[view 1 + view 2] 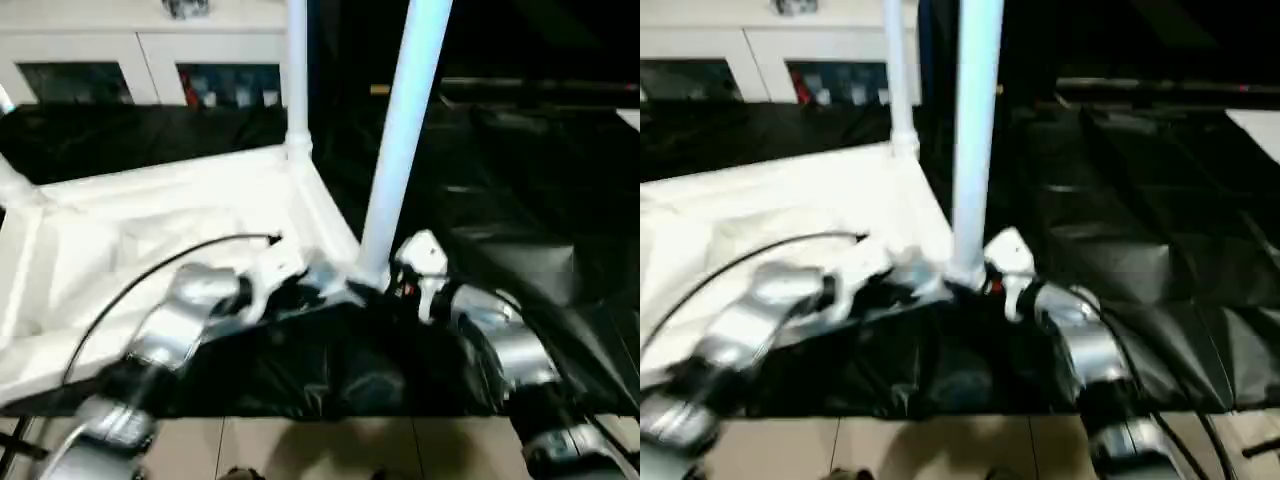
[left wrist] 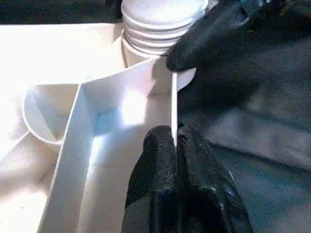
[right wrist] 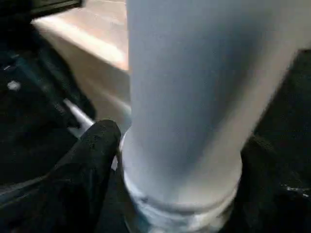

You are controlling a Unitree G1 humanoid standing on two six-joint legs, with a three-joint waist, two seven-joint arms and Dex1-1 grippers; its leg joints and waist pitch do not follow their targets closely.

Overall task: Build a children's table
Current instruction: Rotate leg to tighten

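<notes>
1. Children's table [image 1: 150, 230], head views: it lies upside down on the black-covered tabletop [image 1: 540, 180]. Its long axis runs across my view. The near leg [image 1: 400, 130] and far leg [image 1: 297, 70] point straight up from their corner sockets. I judge it to be light, hollow plastic that is stiff but slick, and tippy with the legs standing tall.
2. Left wrist view: the left end effector [image 2: 174, 138] is pinched narrow on the thin rim wall [image 2: 172, 97] beside the near corner. That wall looks flexible, so I'd hold it only to steady the piece.
3. Right wrist view: the right end effector [image 3: 180, 160] is closed around the near leg's ribbed base, with the tube rising upright between the fingers [image 3: 92, 160]. Low on that collar is where I grip to push it home.
</notes>
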